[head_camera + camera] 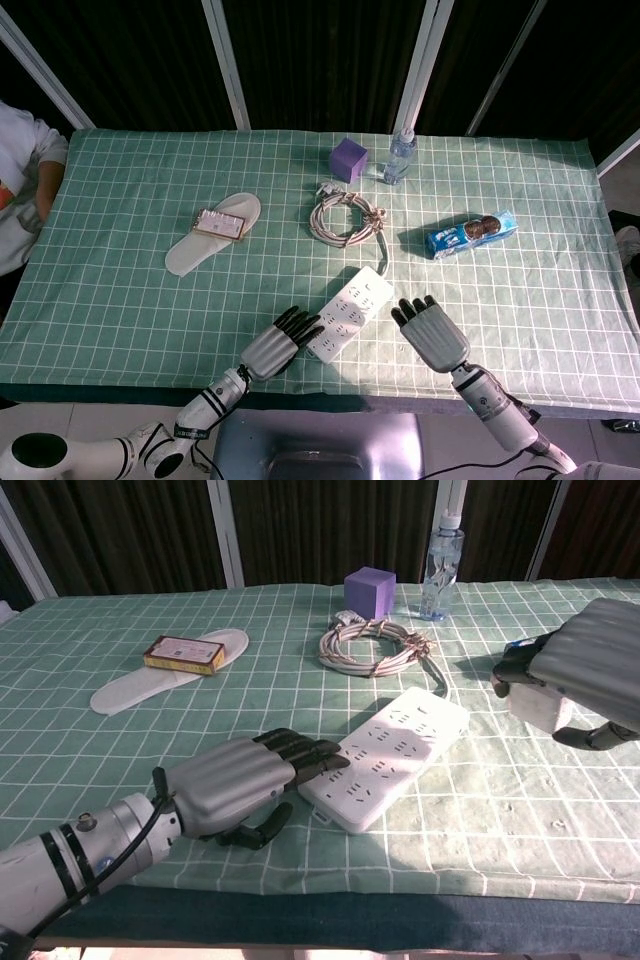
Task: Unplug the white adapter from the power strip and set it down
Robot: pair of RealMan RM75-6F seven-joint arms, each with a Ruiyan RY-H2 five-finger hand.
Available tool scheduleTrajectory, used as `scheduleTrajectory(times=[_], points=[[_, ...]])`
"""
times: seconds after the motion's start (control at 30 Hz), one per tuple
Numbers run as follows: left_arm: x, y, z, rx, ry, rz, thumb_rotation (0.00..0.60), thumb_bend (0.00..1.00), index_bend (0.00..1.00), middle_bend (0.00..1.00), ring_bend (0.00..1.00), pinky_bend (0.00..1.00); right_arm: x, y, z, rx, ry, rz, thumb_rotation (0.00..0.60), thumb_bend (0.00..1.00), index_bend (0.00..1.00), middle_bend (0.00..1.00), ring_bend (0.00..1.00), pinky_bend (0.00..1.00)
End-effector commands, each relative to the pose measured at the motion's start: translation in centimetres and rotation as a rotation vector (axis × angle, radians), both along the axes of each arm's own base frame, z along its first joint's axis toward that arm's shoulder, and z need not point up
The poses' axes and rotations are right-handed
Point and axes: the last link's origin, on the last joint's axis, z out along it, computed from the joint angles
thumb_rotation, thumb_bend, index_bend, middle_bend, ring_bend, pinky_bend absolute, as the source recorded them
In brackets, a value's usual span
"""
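one power strip (388, 756), one white adapter (535, 706), one coil of cable (372, 645), one purple cube (370, 588), one water bottle (441, 555), one pack of cookies (470, 233), one white slipper (165, 682) with one small box (184, 654) lying across it, all on a table covered by a green checked cloth (250, 710). my left hand (235, 780) lies flat on the cloth at the near end of the power strip, fingers stretched forward with their tips resting on its near corner; it holds nothing between them. my right hand (590, 672) is raised off to the right of the strip, well apart from it, fingers curled downward around the white adapter, which sits under the palm with its lower face showing between thumb and fingers. the adapter is clear of the power strip and above the cloth, not touching it as far as the chest view shows; in the head view my right hand (430, 330) hides it entirely. the strip lies diagonally, its far end pointing toward the coil of cable, its sockets bare. the cookie pack is behind my right hand, toward the table's right side; the cube and bottle stand side by side at the far edge, beyond the coil. the slipper lies on the left half of the table.
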Motion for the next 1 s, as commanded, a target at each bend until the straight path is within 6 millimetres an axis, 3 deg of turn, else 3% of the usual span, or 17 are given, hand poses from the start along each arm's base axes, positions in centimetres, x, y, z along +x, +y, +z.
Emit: scheduleTrajectory(times=[0.03,0.23,0.3,0.4,0.47,0.63,0.87,0.93,0.97,1.0], points=[[0.1,0.0,-0.1,0.001,-0.001,-0.004,0.6,0.7,0.0,0.02,0.0,0.02,-4.0,-0.7,1.4,-0.061,0.254,-0.109,0.6,0.43,0.65,0.58,0.54,0.71],[0.2,0.0,0.1,0.005,-0.013,0.001,0.6,0.67,0.0,0.02,0.0,0.02,-6.3,-0.7,0.1,-0.044,0.411,-0.177,0.6,0.43,0.53,0.49,0.48,0.68],[0.3,0.0,0.2,0.008,-0.023,0.003,0.6,0.63,0.0,0.02,0.0,0.02,-6.9,-0.5,-0.1,-0.032,0.453,-0.208,0.6,0.42,0.42,0.4,0.4,0.62],[0.4,0.1,0.5,0.01,-0.043,0.007,0.6,0.58,0.0,0.03,0.0,0.02,-7.1,-0.4,-0.3,-0.001,0.466,-0.257,0.6,0.32,0.12,0.21,0.23,0.46],[0.4,0.2,0.8,0.014,-0.055,0.007,0.6,0.56,0.0,0.03,0.0,0.02,-6.7,-0.4,0.0,0.008,0.442,-0.264,0.6,0.26,0.01,0.11,0.13,0.36],[0.6,0.2,1.3,0.017,-0.076,0.01,0.6,0.52,0.0,0.03,0.0,0.02,-5.2,0.5,1.6,0.026,0.318,-0.269,0.6,0.16,0.0,0.01,0.03,0.27],[1.1,0.1,2.3,0.024,-0.114,0.008,0.6,0.51,0.0,0.03,0.0,0.03,-3.8,2.1,4.3,0.03,0.158,-0.273,0.6,0.14,0.0,0.0,0.01,0.26],[1.3,0.0,3.2,0.03,-0.139,0.003,0.6,0.5,0.0,0.03,0.0,0.03,-3.2,3.2,6.2,0.002,0.049,-0.286,0.6,0.14,0.0,0.0,0.0,0.24],[1.2,0.0,4.5,0.048,-0.17,0.002,0.6,0.51,0.0,0.03,0.0,0.03,-3.0,4.2,8.1,-0.041,-0.056,-0.31,0.6,0.14,0.0,0.0,0.0,0.22],[0.0,-0.6,7.2,0.079,-0.188,-0.005,0.6,0.51,0.0,0.03,0.0,0.03,-3.2,5.9,10.4,-0.097,-0.153,-0.329,0.6,0.14,0.0,0.0,0.0,0.21]])
